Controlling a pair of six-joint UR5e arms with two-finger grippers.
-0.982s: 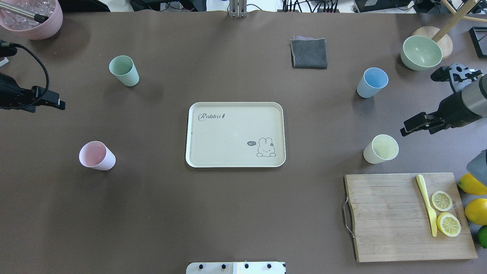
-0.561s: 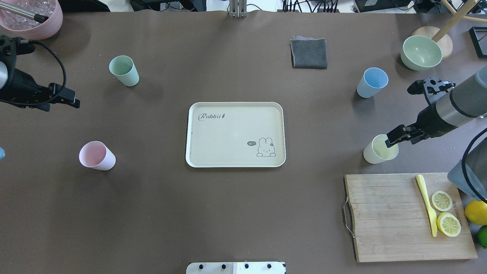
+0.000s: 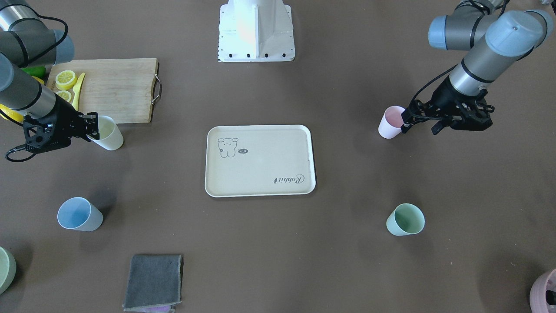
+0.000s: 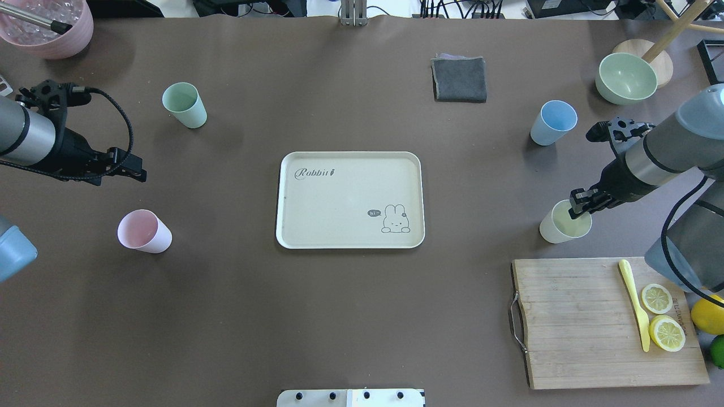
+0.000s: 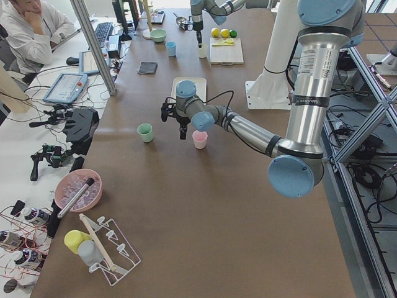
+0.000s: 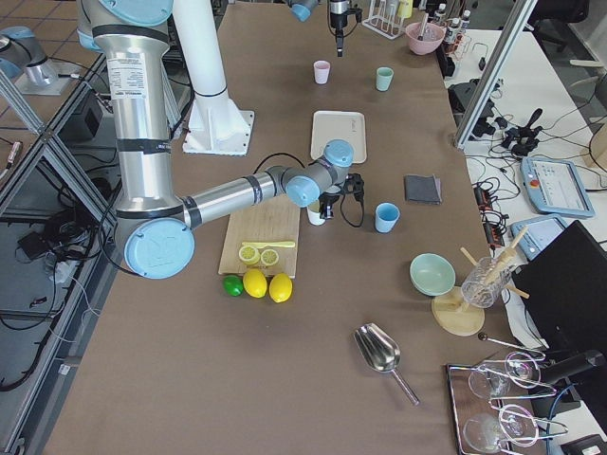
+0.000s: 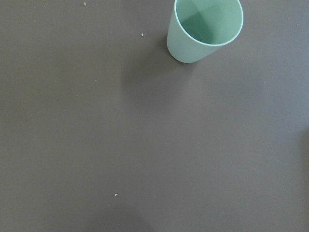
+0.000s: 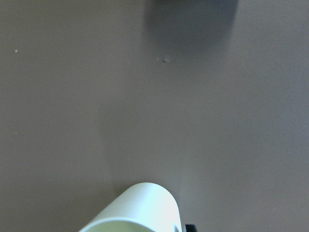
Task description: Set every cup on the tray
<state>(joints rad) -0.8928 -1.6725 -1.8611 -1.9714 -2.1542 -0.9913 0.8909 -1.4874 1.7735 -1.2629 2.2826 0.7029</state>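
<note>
The cream tray (image 4: 339, 198) with its rabbit drawing lies at the table's middle and holds nothing. Several cups stand upright on the table around it: green (image 4: 184, 105), pink (image 4: 143, 231), blue (image 4: 553, 122) and pale yellow (image 4: 563, 225). My right gripper (image 4: 578, 204) is closing, with its fingertips at the yellow cup's rim (image 3: 108, 134). That cup fills the bottom of the right wrist view (image 8: 135, 210). My left gripper (image 4: 136, 171) is open and empty above the table, between the green and pink cups. The left wrist view shows the green cup (image 7: 205, 30).
A bamboo cutting board (image 4: 571, 322) with lemon slices and a yellow knife lies near the yellow cup. A grey cloth (image 4: 459, 79), a green bowl (image 4: 625, 78) and a pink bowl (image 4: 48, 25) sit along the far edge. Lemons (image 4: 707, 314) lie at the right edge.
Both arms have come in over the table. My right gripper has moved down to the yellow cup's rim. My left gripper has moved right, towards the space between the green and pink cups.
</note>
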